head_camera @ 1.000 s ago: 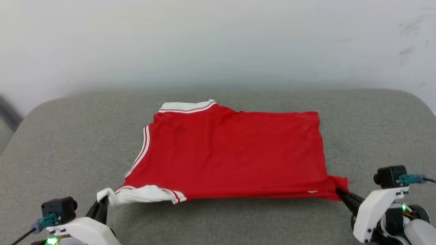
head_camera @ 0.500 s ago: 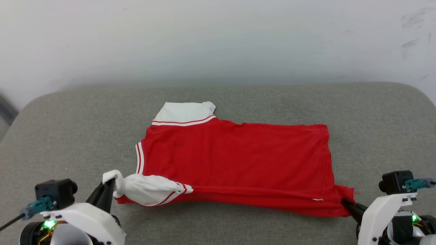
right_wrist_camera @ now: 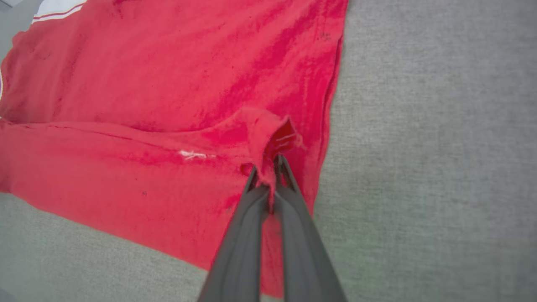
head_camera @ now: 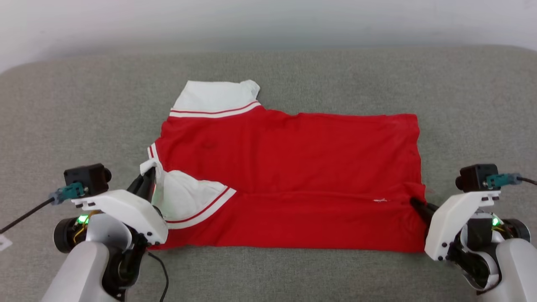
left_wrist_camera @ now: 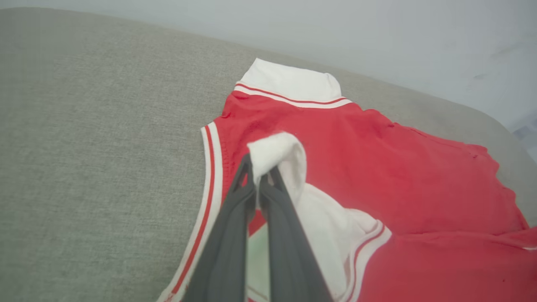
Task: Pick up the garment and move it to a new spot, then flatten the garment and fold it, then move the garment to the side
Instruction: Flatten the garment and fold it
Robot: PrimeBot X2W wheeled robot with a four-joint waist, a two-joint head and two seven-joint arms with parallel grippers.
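Two pinched corners now sit further toward twelve o'clock than a moment ago: the left gripper (head_camera: 147,178) clamps the white sleeve (head_camera: 184,197), the right gripper (head_camera: 414,202) the red hem (right_wrist_camera: 272,130). The garment (head_camera: 293,155), mid-cushion (head_camera: 75,109), doubles over itself; the fold seems under way.

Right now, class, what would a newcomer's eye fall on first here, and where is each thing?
The red garment spread across the middle of the grey padded surface strikes first. At its near left the left tool pinches a white sleeve; at its near right the right tool pinches red fabric.
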